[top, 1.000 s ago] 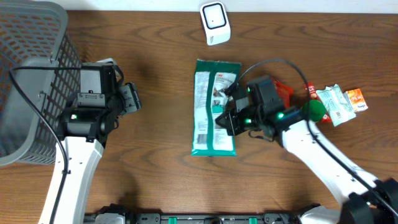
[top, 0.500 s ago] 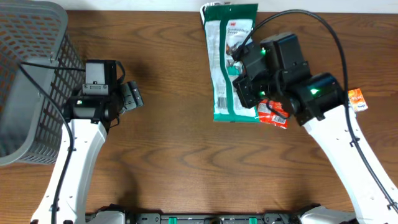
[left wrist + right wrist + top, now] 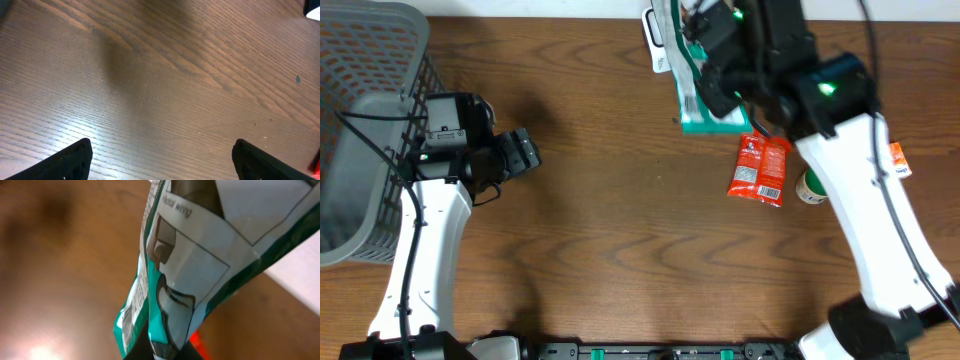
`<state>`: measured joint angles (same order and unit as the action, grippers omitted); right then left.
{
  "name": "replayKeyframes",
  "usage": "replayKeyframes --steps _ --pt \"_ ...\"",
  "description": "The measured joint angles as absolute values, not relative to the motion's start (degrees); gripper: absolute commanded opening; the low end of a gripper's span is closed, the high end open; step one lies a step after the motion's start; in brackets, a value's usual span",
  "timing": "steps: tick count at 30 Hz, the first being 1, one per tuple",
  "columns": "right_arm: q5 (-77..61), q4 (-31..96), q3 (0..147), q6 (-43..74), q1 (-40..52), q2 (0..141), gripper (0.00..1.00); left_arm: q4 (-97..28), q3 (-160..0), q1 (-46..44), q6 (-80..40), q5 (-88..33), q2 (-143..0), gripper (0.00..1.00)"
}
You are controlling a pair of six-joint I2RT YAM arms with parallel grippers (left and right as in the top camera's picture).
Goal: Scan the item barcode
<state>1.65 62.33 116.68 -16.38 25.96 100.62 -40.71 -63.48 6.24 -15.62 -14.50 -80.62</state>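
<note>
Right arm stretched to far edge of desk, right tool clenched on pack. Pack held off desk, long axis running far-to-near, printed face turned to overhead camera, just beside scanner. Left arm bent beside basket. Left tool released, jaws wide over bare wood. Basket contents unclear through mesh. Red packet flat on desk, near side of pack.

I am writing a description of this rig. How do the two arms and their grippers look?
The left arm and right arm have white rounded links and black joint housings, each with a green light and a looping black cable. The left gripper and right gripper are black.
</note>
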Motion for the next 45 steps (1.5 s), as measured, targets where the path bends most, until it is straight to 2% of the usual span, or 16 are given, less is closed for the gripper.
replayKeyframes --steps 17,29,36,45 --pt "27.22 26.79 117.05 -48.49 32.93 120.11 0.01 -40.73 -63.48 6.28 -15.16 -15.16 -80.64 0.9" --pt "31.73 -0.23 117.03 -68.18 32.88 133.27 0.01 -40.71 -63.48 6.28 -15.16 -15.16 -80.64 0.9" --pt "31.94 -5.3 117.05 -71.99 32.71 137.78 0.01 -40.71 -63.48 6.28 -15.16 -15.16 -80.64 0.91" --pt "31.22 -3.38 117.05 -72.64 31.79 142.69 0.01 -40.73 -63.48 6.28 -15.16 -15.18 -80.64 0.9"
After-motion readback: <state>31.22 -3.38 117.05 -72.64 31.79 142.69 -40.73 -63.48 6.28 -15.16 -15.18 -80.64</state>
